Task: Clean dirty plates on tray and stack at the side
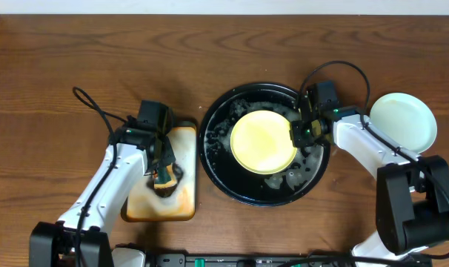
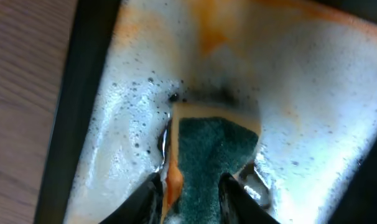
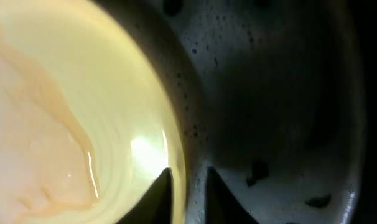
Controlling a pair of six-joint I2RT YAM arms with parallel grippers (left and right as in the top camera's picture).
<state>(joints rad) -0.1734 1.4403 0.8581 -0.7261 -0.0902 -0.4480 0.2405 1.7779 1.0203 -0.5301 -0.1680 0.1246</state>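
While yellow plate lies in tray | right claw closes on its rim | left claw grips sponge

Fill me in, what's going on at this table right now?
Dishwashing, mid-job. The left gripper holds a sponge pressed onto the foamy, orange-stained small rectangular tray. The right gripper is closing on the rim of the yellow plate, which lies in the big black tray among soap foam and shows an orange smear. One mint-green plate sits on the bare table to the right.
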